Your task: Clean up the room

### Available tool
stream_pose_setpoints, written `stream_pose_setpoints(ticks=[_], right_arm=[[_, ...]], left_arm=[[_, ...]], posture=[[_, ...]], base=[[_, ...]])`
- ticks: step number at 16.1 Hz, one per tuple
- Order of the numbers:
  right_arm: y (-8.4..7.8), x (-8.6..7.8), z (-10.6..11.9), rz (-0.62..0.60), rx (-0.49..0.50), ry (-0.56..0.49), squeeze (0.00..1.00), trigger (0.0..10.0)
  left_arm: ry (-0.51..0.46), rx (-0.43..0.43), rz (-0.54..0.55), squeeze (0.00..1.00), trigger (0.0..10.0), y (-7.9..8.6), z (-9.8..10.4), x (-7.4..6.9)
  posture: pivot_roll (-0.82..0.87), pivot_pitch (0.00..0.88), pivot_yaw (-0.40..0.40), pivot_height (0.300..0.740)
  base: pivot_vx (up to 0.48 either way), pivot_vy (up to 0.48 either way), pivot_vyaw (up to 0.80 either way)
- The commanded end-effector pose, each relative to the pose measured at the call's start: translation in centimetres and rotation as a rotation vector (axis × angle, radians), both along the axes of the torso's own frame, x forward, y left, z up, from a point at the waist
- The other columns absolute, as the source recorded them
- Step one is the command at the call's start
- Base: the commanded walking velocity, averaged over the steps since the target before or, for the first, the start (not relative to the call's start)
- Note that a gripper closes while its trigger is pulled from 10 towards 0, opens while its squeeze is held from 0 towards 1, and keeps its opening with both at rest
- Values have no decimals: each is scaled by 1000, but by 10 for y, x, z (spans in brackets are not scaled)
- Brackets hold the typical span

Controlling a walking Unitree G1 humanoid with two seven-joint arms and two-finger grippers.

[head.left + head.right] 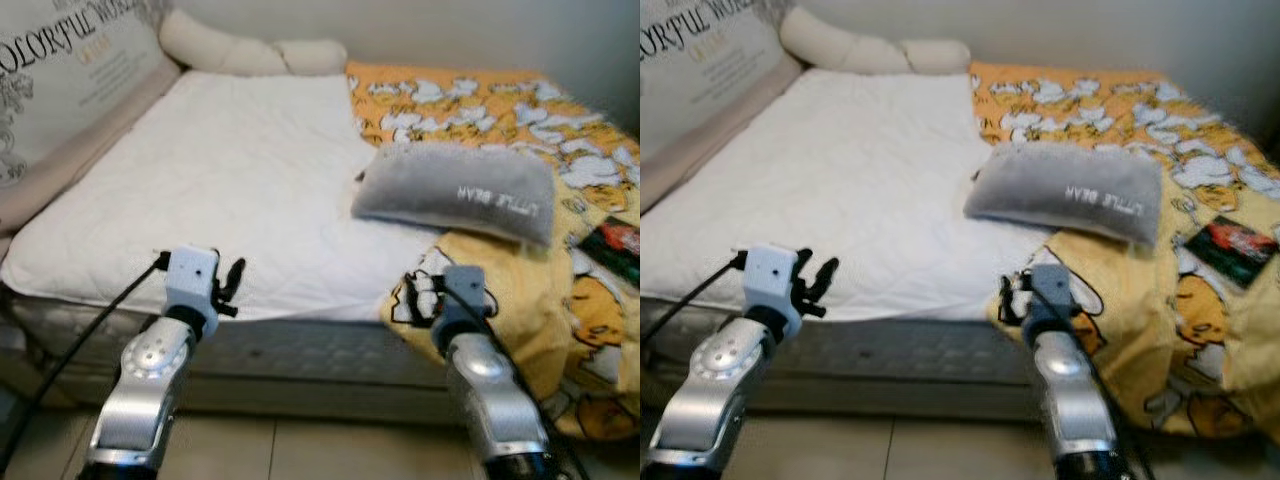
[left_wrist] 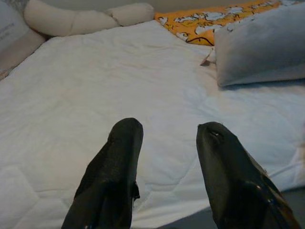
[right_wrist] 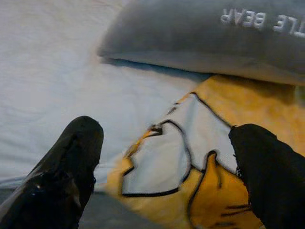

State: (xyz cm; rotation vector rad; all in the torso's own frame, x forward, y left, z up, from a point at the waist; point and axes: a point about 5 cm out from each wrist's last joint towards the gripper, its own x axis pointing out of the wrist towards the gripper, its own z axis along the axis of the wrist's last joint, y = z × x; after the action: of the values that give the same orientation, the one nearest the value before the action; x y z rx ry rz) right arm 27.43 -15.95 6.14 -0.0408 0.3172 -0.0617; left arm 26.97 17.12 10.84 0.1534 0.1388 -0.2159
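The right gripper (image 3: 167, 162), fingers spread, hovers well above the yellow blanket (image 1: 520, 300) corner — nearer than the left gripper (image 2: 167, 167), also spread over the white mattress (image 1: 230, 180). The grey pillow (image 1: 455, 190) lies crosswise beyond.

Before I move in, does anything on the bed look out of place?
Yes. The yellow cartoon-print blanket is bunched on the robot's right, leaving the white quilted mattress pad bare. The grey plush pillow lies askew mid-bed.
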Motion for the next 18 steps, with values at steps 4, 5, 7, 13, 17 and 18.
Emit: stream_pose_setpoints(ticks=[4, 5, 7, 13, 17, 18], right_arm=[[5, 5, 5, 13, -1, -16, 1000, 10000], [4, 5, 6, 15, -5, -20, 1000, 10000], [4, 6, 6, 18, -6, -22, 1000, 10000], [7, 7, 8, 46, -9, -37, 1000, 10000], [11, 8, 10, 95, -22, -45, 1000, 10000], [12, 8, 10, 107, -23, -43, 1000, 10000]], left_arm=[[-10, 9, 24, 0, 10000, 6, 3, 0], [-10, 9, 26, 0, 10000, 7, 3, 1], [-9, 9, 27, 0, 10000, 7, 3, 1], [-7, 9, 30, 0, 10000, 7, 3, 2], [-6, 10, 27, 0, 10000, 6, 2, 3], [-5, 9, 26, 0, 10000, 6, 3, 3]], posture=[[142, 0, 3, 740], [142, 0, 3, 740], [142, 0, 3, 740], [139, 0, 4, 740], [139, 0, 5, 740], [139, 0, 5, 740]], base=[[386, 0, -561], [386, 0, 0], [384, 0, 0], [386, 0, 0], [387, 0, 0], [390, 0, 0]])
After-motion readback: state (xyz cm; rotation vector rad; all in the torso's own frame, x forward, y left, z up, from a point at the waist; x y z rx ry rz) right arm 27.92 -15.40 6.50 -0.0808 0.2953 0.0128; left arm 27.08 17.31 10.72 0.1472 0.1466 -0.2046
